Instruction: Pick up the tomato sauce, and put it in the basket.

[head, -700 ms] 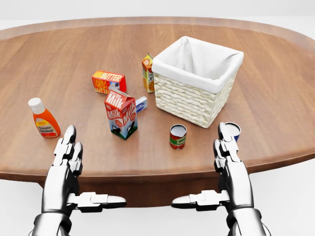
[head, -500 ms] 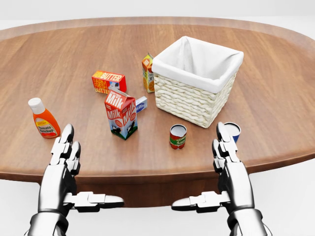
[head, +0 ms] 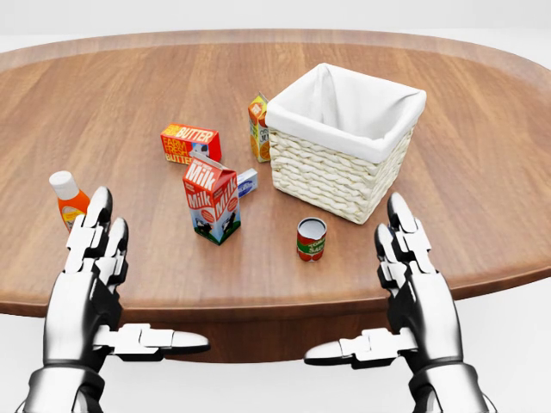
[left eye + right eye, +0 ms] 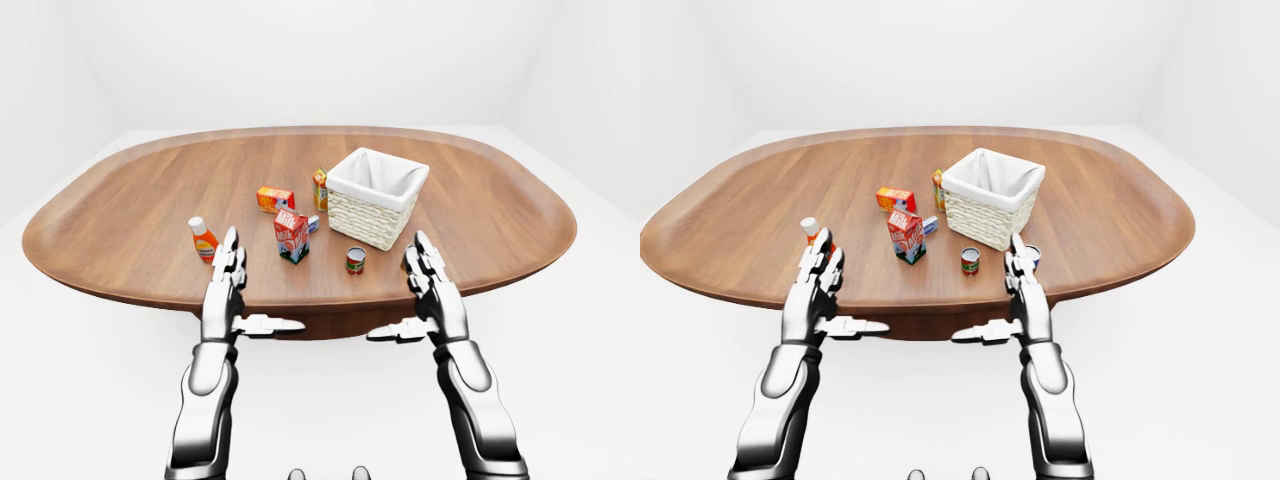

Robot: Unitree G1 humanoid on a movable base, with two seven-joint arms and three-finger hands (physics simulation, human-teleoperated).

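Tomato sauce (image 4: 203,239), upright in front of basket, between the hands; left hand spread, empty; right hand (image 3: 411,258) likewise spread; best gripped at body, then carried right to basket (image 3: 344,142).

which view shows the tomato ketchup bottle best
The left-eye view: the tomato ketchup bottle stands clear, white cap to orange body, just left of the left hand. In the head and right-eye views that hand's fingers cover most of its body, leaving mainly the cap.
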